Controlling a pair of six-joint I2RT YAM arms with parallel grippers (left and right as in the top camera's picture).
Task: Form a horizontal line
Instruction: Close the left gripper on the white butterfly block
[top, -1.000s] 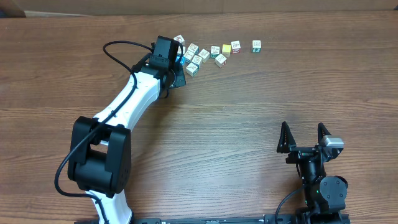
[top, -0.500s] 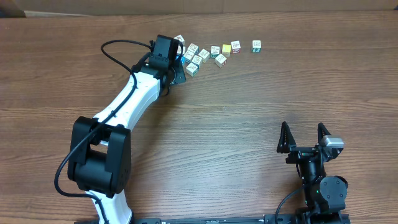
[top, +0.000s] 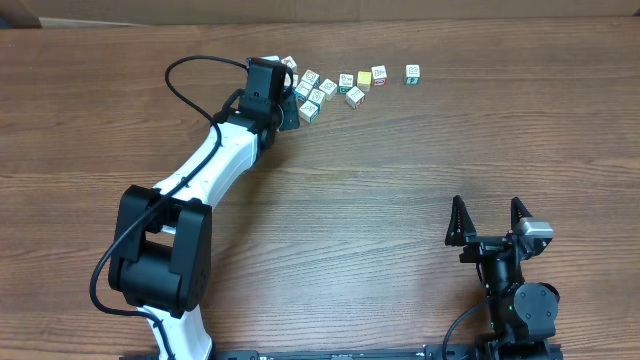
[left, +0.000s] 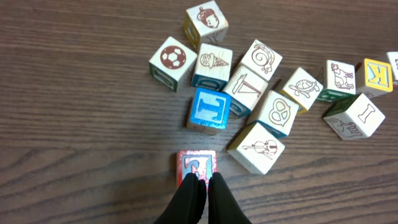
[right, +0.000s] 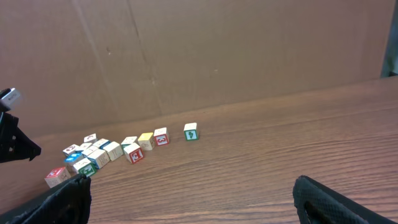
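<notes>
Two fingers (left: 191, 198) of the left gripper (left: 200, 178) pressed together, clamped on nothing. Hover clear of a red cube (left: 196, 163) with their tips. Just beyond, a blue cube (left: 209, 111); behind and right of it, a loose cluster (left: 273, 112) of white picture cubes. Farther ahead and to the right, the horizontal line (top: 364, 78), well apart from the tips. Farthest off, the right gripper (top: 487, 205), spread wide, holding nothing.

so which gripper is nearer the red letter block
Left. The left gripper, shut, has its tips in the air near the red block. The right gripper sits open, far off to the right and back toward the robot.
</notes>
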